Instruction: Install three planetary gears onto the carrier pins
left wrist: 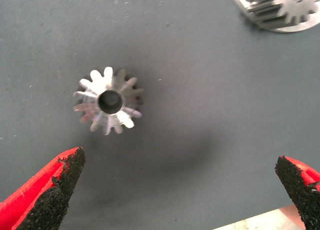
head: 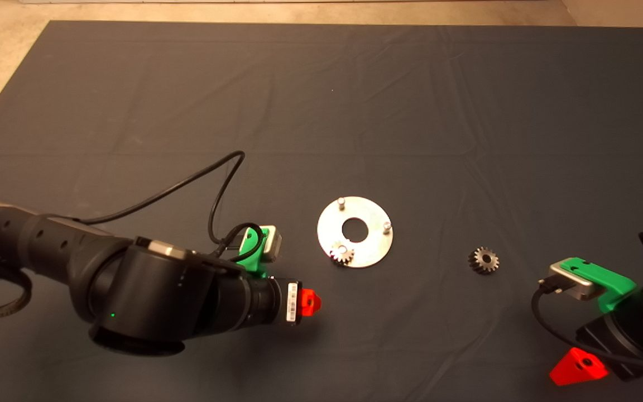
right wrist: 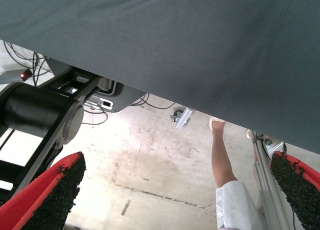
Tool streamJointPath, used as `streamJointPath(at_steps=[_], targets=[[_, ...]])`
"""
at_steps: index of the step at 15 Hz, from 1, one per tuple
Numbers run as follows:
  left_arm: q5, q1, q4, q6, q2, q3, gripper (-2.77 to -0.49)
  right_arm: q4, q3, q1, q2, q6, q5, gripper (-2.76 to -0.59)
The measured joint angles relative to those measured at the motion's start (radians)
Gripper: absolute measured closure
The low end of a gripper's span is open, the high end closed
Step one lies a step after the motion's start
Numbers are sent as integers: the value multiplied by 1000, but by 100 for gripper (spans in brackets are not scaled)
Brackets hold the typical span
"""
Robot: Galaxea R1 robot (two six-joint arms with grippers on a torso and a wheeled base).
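The shiny round carrier disc (head: pixel 374 245) lies mid-mat. Two carrier pins (head: pixel 341 202) (head: pixel 387 226) stand bare on it, and one planetary gear (head: pixel 342 254) sits at the disc's near-left rim. A second gear (head: pixel 484 260) lies loose on the mat to the disc's right. Another gear (left wrist: pixel 108 100) lies flat on the mat just ahead of my left gripper (left wrist: pixel 180 195), which is open and holds nothing; the arm hides this gear in the head view. My left gripper (head: pixel 309 301) hovers left of and nearer than the disc. At the lower right edge my right gripper (head: pixel 577 367) waits, open.
A black cable (head: pixel 210 184) loops over the mat behind the left arm. The right wrist view shows the mat's edge (right wrist: pixel 200 65), the floor, a machine base (right wrist: pixel 45 115) and a person's leg (right wrist: pixel 225 165) beyond it.
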Motion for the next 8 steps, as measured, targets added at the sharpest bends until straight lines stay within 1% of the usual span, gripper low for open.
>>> streamJointPath(at_steps=[2,3,4,6,8], targets=[[0,3,17,12,-2,0,-275,0,0,0,0,0,0,-275],[0,4,20,19,-4,0,-275,0,0,0,-1,0,0,-275],[-1,5,25,25,-12,-1,-275,0,0,0,-1,0,-1,-275],[0,9,31,52,-39,-3,-275,0,0,0,0,0,-1,-275],[1,14,33,78,-55,-4,-275,0,0,0,0,0,1,-275]])
